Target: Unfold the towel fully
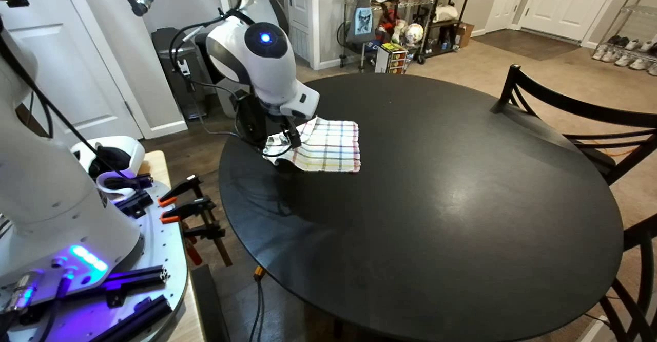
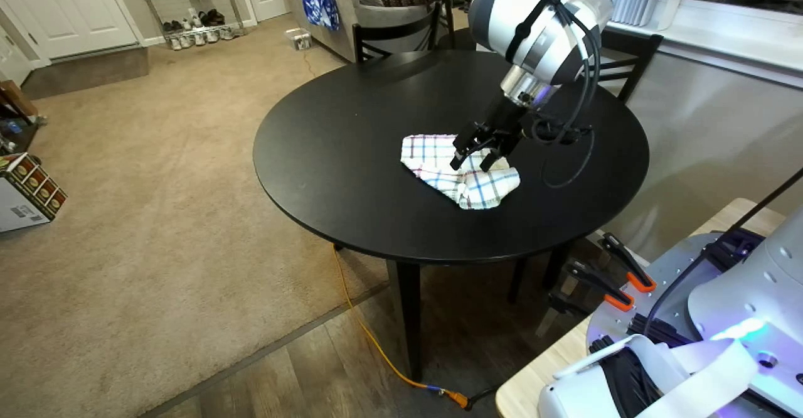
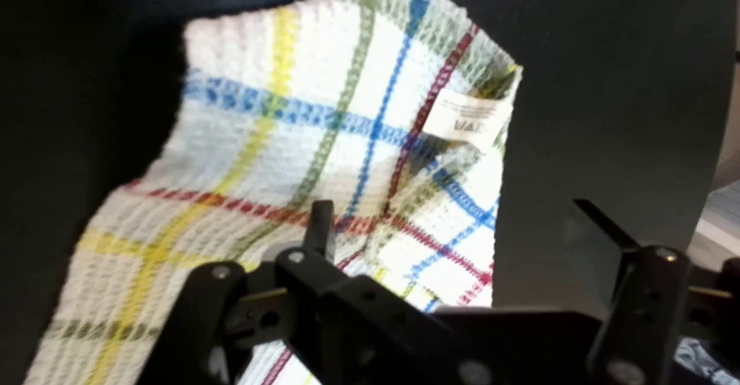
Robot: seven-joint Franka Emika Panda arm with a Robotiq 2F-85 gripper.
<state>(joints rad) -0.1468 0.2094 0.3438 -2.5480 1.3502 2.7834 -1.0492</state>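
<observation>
The towel is a white cloth with a checked grid of blue, red, yellow and green stripes. It lies on the round black table (image 1: 436, 229), seen in both exterior views (image 1: 336, 144) (image 2: 430, 149). One side is flat; the other is crumpled and partly folded over. In the wrist view the towel (image 3: 243, 159) has a fold at its right side, with a white label (image 3: 465, 118) showing. My gripper (image 3: 457, 217) is open and empty. One finger is over the towel, the other beyond its edge over bare tabletop. In both exterior views the gripper (image 1: 293, 137) (image 2: 472, 164) is low over the towel; contact cannot be told.
Black chairs (image 1: 580, 106) stand around the table edge. Clamps (image 1: 190, 208) hold the robot's base beside the table. A white headset (image 2: 646, 374) lies by the base. Cables hang from the arm near the gripper.
</observation>
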